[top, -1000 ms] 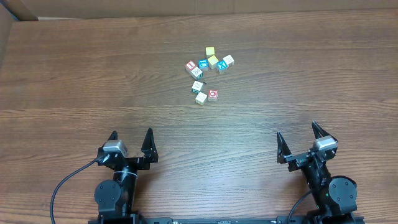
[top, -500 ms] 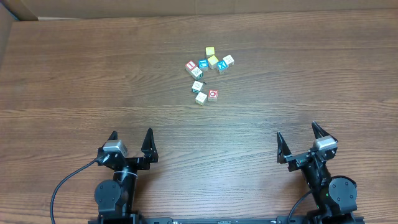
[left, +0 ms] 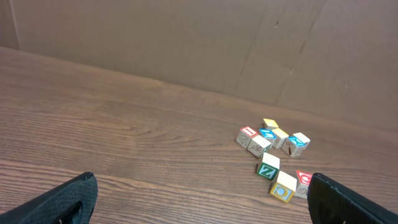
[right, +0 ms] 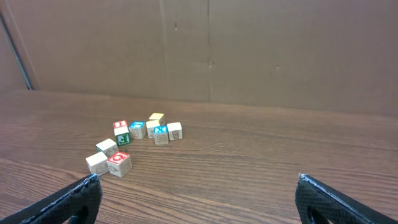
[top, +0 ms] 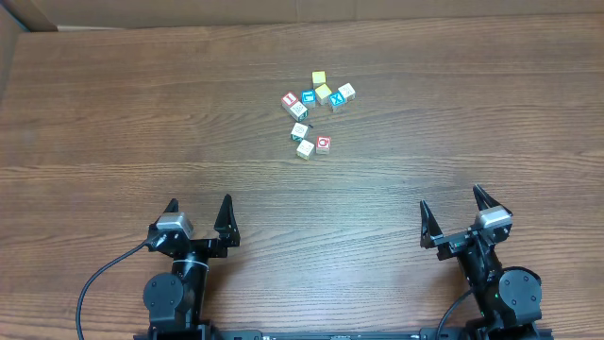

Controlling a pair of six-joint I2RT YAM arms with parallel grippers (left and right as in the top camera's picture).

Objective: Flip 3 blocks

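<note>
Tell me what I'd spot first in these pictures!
A huddle of little blocks sits at the far middle of the brown wooden table, some with red, blue or yellow faces. Near the front edge, the left gripper and right gripper stand wide open, holding nothing.

The overhead camera is looking straight down on the brown wood-grain desk (top: 113,113). Both wrist cameras are sitting low by its near edge, facing the brown cardboard wall (left: 186,43) beyond the far edge. All three are sharing the cluster of small wooden cubes (top: 300,129).
</note>
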